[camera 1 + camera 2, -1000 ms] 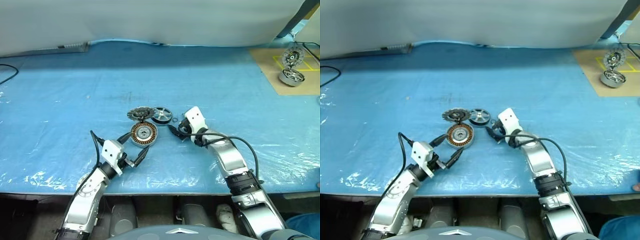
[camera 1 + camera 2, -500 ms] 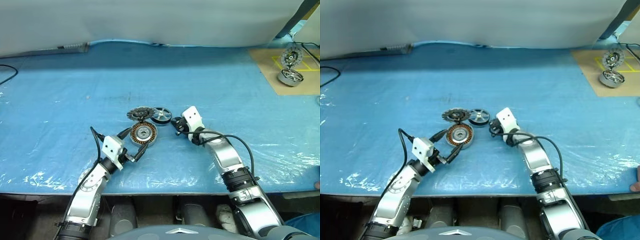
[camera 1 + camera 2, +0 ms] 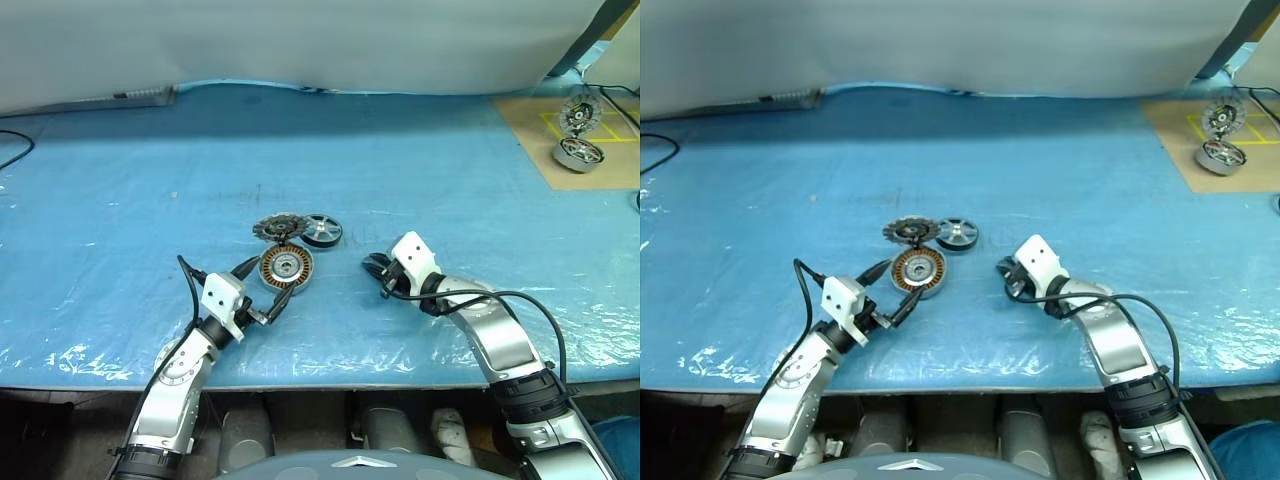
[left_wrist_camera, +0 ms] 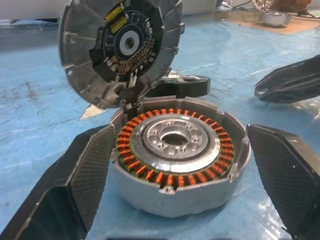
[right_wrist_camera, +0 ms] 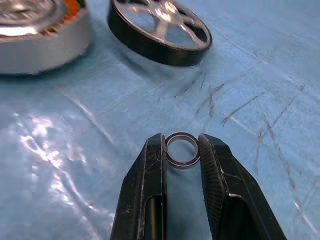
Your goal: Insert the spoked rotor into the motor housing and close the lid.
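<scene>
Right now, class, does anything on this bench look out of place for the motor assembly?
Yes. The right gripper pinches a small metal ring, not the spoked rotor, which lies untouched beside the motor housing.

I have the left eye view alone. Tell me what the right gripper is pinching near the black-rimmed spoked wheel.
Observer: The right gripper is shut on a small silver metal ring, held at its fingertips.
Operator: Now report the other arm.
Observer: The left gripper is open, one finger on each side of the grey copper-wound motor housing.
Operator: Say what stands behind that.
Observer: The ribbed silver lid stands tilted up at the housing's far edge, with its circuit-board face showing.
</scene>
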Controlling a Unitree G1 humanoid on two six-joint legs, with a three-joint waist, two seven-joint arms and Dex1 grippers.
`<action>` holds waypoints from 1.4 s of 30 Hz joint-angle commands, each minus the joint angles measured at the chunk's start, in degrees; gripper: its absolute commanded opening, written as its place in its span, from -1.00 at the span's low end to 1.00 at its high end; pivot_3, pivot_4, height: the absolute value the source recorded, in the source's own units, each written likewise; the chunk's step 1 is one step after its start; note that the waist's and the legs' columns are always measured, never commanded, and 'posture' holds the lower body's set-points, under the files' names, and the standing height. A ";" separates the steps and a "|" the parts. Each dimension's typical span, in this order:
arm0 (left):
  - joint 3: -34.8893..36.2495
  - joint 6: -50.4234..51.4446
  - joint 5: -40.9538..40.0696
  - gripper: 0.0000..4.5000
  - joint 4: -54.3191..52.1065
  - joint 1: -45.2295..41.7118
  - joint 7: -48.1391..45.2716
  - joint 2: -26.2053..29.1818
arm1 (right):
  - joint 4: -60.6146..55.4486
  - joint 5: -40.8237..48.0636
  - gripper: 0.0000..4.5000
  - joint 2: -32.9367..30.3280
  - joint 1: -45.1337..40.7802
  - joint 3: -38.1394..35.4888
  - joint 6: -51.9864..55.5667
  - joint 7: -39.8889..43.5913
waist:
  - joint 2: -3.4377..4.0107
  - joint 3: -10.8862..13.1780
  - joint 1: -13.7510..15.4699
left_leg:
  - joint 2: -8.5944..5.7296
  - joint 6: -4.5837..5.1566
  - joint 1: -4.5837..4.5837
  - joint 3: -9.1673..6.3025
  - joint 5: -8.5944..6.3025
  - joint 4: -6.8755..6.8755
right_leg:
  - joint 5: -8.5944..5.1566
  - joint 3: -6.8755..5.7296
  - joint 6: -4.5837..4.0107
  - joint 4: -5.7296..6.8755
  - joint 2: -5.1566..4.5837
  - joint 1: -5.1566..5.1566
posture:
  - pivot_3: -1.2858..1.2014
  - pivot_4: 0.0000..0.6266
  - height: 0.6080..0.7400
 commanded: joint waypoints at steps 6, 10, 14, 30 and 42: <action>0.55 -1.07 -0.27 1.00 -1.38 0.30 1.40 -0.48 | -5.27 0.40 -0.75 2.20 -6.91 7.07 -1.82 4.73 | 0.00 0.00 0.19 | -0.01 0.00 -0.02 0.00 0.00 0.01 | 0.01 -0.01 -0.02 -0.02 -0.01 -0.02 | 0.03 -0.52 1.00; 0.29 -1.03 0.31 1.00 -1.14 0.60 1.93 -0.59 | -1.44 -0.12 -0.75 5.23 -10.08 10.08 -2.94 4.83 | -0.03 -0.01 0.22 | -0.01 0.00 -0.02 -0.02 0.00 0.01 | 0.02 -0.03 -0.03 -0.05 -0.01 -0.06 | 0.03 -0.52 1.00; 0.06 -0.09 0.62 1.00 -1.32 0.58 2.73 -0.72 | 3.36 -0.81 -0.75 8.28 -12.57 11.78 -4.93 5.05 | -0.03 -0.02 0.08 | 0.03 0.00 -0.05 -0.01 0.00 0.02 | 0.02 -0.03 -0.05 0.02 0.00 -0.05 | 0.03 -0.52 1.00; -1.55 3.42 4.06 1.00 -3.95 0.96 8.12 -2.32 | 12.34 -1.07 -0.75 11.69 -16.72 13.37 -10.14 9.38 | -0.04 -0.02 0.14 | 0.06 0.00 -0.02 -0.01 0.00 0.11 | 0.04 -0.06 -0.06 0.01 0.00 -0.05 | 0.03 -0.52 1.00; -2.71 3.38 5.48 1.00 -7.38 4.63 10.95 -3.25 | 17.01 -0.95 -0.75 11.77 -19.36 12.25 -12.93 12.06 | -0.05 -0.03 0.13 | 0.08 0.01 -0.03 -0.01 0.00 0.11 | 0.03 -0.07 -0.06 0.00 0.00 -0.06 | 0.03 -0.52 1.00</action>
